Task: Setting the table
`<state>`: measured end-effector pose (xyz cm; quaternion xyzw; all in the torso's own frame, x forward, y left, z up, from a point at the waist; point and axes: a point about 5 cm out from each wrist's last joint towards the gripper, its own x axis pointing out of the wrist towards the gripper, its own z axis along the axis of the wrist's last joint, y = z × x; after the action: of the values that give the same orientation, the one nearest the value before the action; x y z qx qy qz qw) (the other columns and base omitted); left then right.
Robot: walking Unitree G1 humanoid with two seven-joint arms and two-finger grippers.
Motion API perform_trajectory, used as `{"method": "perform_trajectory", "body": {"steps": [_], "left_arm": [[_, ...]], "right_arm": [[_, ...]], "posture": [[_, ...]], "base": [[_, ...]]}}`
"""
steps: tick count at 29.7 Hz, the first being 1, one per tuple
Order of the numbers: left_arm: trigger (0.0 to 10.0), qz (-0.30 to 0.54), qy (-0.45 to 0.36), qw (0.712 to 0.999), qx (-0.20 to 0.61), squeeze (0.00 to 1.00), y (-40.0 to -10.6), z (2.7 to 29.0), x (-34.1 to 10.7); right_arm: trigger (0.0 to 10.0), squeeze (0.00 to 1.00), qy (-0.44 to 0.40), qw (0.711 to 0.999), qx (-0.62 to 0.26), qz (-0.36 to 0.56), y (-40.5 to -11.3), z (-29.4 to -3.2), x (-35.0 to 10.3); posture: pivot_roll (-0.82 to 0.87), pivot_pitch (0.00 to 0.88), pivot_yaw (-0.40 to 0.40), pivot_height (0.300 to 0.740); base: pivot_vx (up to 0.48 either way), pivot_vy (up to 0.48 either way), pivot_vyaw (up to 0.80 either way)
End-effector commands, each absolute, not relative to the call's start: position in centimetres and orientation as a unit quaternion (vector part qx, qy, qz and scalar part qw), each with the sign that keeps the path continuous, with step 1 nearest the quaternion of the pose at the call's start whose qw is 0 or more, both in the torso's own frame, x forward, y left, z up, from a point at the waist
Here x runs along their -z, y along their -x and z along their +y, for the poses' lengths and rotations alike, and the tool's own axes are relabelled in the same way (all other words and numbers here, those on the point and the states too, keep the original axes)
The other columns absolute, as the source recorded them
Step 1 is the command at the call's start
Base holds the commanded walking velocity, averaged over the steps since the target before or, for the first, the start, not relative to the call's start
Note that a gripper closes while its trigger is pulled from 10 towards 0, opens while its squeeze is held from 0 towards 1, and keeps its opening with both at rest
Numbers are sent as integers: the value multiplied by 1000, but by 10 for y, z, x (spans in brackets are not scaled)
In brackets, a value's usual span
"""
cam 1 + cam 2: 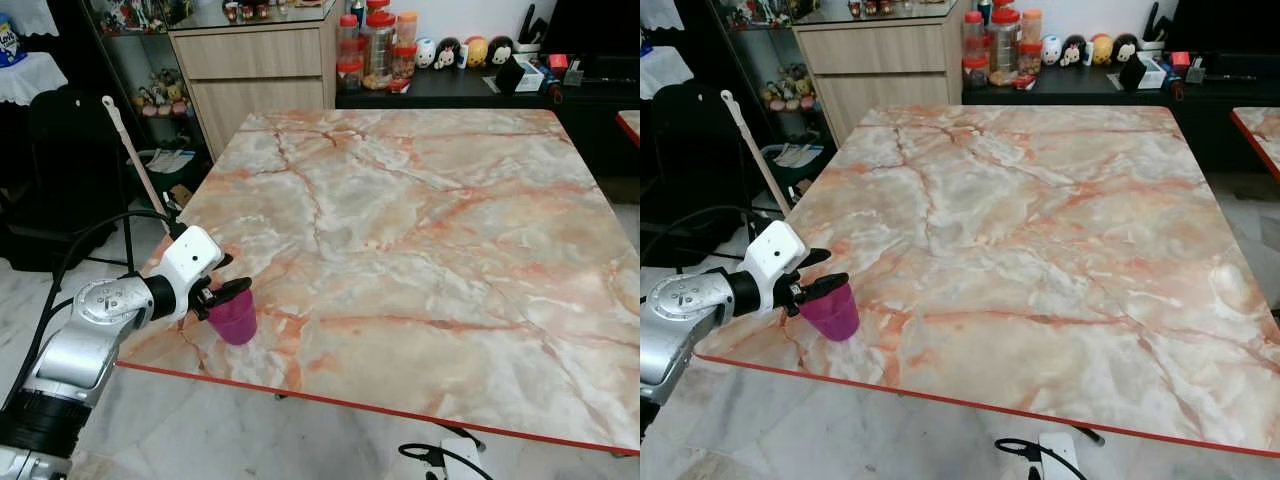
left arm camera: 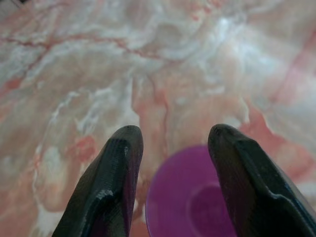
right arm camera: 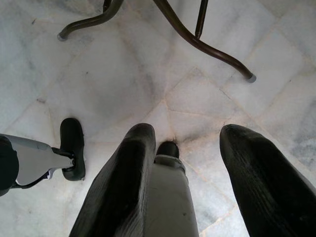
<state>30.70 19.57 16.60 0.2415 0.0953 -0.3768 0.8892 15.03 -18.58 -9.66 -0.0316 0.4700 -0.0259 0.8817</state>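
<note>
no legible brand or label text is resolved; a blue-and-white package at the 10 o'clock corner of the left eye view carries printing too small to be read.

the counter is a square slab with a glossy marble pattern in cream, grey and salmon veins, finished with a thin red edge band along the near side. a purple cup of smooth plastic, tapered toward its base, is located at the 8 o'clock corner of the counter, close to the near edge. whether its base is touching the surface cannot be determined.

the left pincer is carried on a silver arm with a white wrist housing and is positioned at the cup's rim. in the left wrist view the two black, rounded fingers are seen spread, with the cup between them and its open mouth facing the camera; one finger is set against the rim in the head views. the cup does not appear to be grasped, and firm contact by both fingers is not confirmed.

the right pincer is hung beside the body, its fingers parted and released, above a pale marble-tiled floor with dark curved metal legs.

at 12 o'clock, red-lidded jars and small figurines are arranged on a dark sideboard.
</note>
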Motion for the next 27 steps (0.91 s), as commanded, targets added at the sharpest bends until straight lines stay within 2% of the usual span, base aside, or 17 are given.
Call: {"method": "perform_trajectory", "body": {"steps": [1,7,27], "left_arm": [[10000,103,-268,883,372,0,-309,203,-169],[10000,117,-279,887,349,0,-314,214,-170],[10000,140,-292,882,341,0,-326,217,-160]], "right_arm": [[10000,0,24,882,29,470,-152,-184,96],[10000,0,23,881,35,470,-151,-187,96],[10000,0,14,882,45,468,-152,-187,96]], "posture": [[73,7,87,740],[69,17,86,740],[56,25,92,740]], "base": [[0,0,0],[0,0,0],[0,0,0]]}}
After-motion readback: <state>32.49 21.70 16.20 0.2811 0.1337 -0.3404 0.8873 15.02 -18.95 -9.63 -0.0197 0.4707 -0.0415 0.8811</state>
